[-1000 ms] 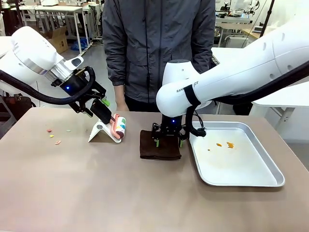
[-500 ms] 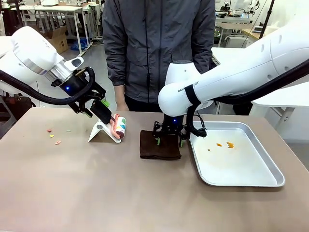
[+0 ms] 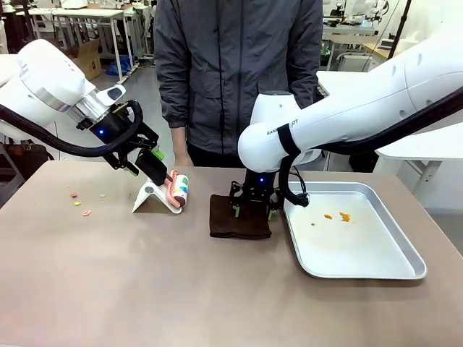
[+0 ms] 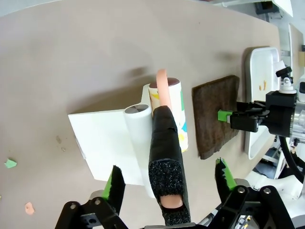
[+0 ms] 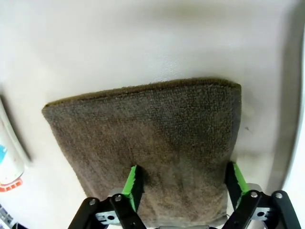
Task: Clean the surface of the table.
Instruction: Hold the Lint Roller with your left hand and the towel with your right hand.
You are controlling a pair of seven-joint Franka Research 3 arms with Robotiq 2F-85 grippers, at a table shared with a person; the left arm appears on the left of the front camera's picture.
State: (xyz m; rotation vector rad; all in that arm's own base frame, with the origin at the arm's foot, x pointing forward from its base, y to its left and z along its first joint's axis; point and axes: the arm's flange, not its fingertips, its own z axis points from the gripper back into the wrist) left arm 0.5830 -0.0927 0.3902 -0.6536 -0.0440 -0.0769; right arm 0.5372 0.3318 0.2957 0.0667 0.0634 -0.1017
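Note:
The brownish table (image 3: 145, 289) carries small pink, yellow and green scraps (image 3: 78, 202) at its left. A lint roller (image 3: 178, 189) with a printed sheet leans on a white stand (image 3: 148, 196). My left gripper (image 3: 150, 163) is open, and the roller's black handle (image 4: 164, 157) runs between its fingers (image 4: 114, 183) without being touched. A folded dark brown cloth (image 3: 239, 220) lies at mid-table. My right gripper (image 3: 252, 210) stands open on it, its green pads (image 5: 133, 183) straddling one end of the cloth (image 5: 152, 129).
A silver metal tray (image 3: 405, 253) sits at the right with a few orange crumbs (image 3: 340, 216) in it. A person in a grey jacket (image 3: 231, 72) stands at the far edge, behind the roller and the cloth.
The right arm's elbow has shifted slightly right and up, while its gripper stays on the cloth. The left arm and the roller have not moved.

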